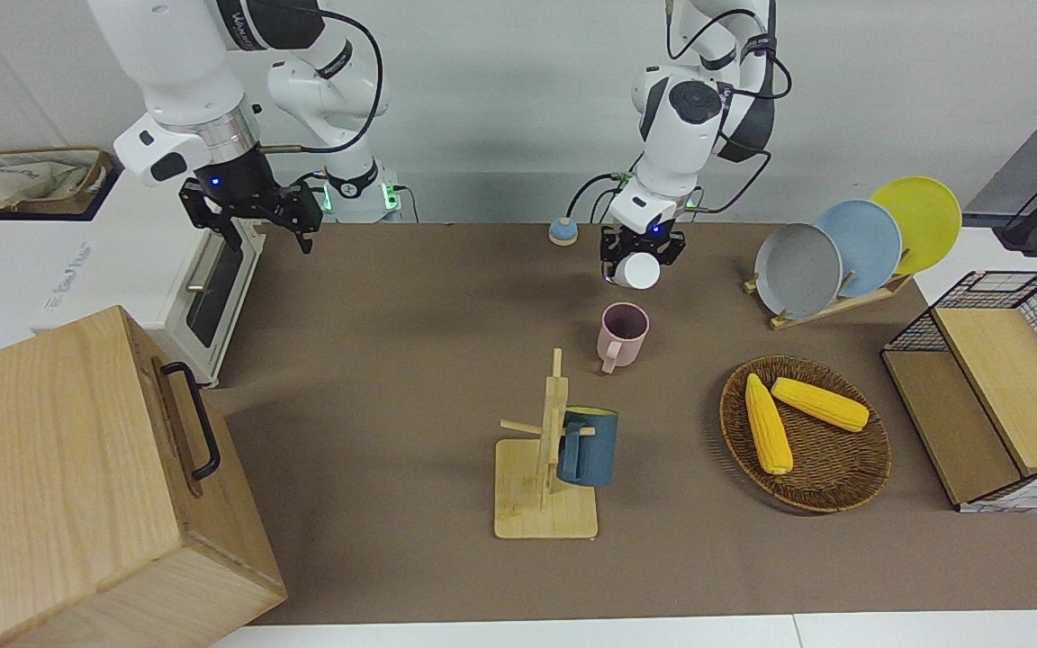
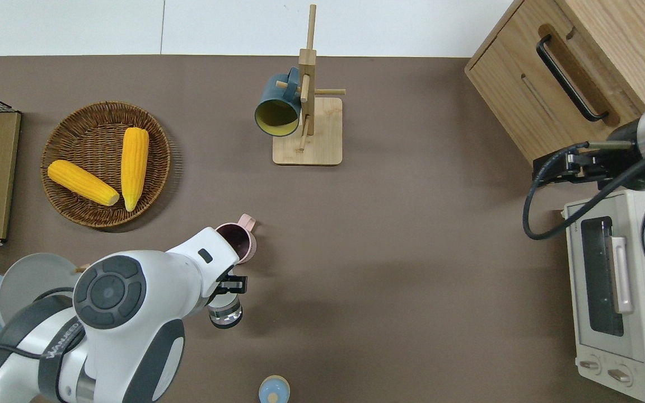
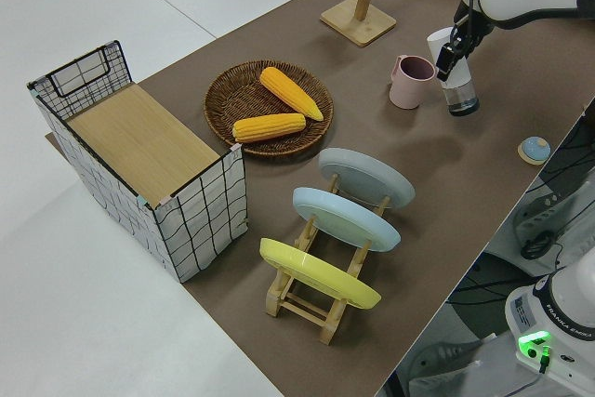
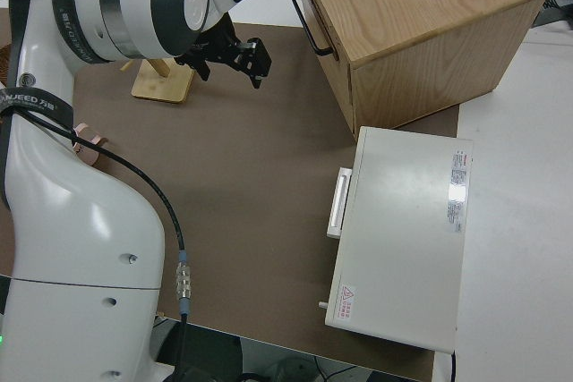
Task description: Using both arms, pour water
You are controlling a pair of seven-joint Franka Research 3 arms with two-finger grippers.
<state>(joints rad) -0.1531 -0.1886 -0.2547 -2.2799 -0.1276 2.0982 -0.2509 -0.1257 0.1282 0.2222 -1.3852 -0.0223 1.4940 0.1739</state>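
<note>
The left tool (image 1: 634, 259) is closed around a small clear bottle with a white top (image 3: 457, 88) and holds it up above the brown counter (image 2: 389, 252). In the front view the bottle is nearly upright, and its white top faces the camera. The overhead view shows the bottle over the bare counter, just beside a pink mug with a handle (image 1: 622, 335) and on the side of the mug nearer to the robots. The mug stands upright on the counter, its mouth open to the top, and it does not touch the bottle. A small round blue and tan cap (image 2: 274, 389) lies on the counter, nearer to the robots than the bottle.

The right tool (image 1: 262, 216) hangs in the air with its fingers spread apart and holds nothing. In the overhead view it is over the edge of the counter, between a white toaster oven (image 2: 619, 302) and a large wooden box with a black handle (image 2: 569, 73).
</note>
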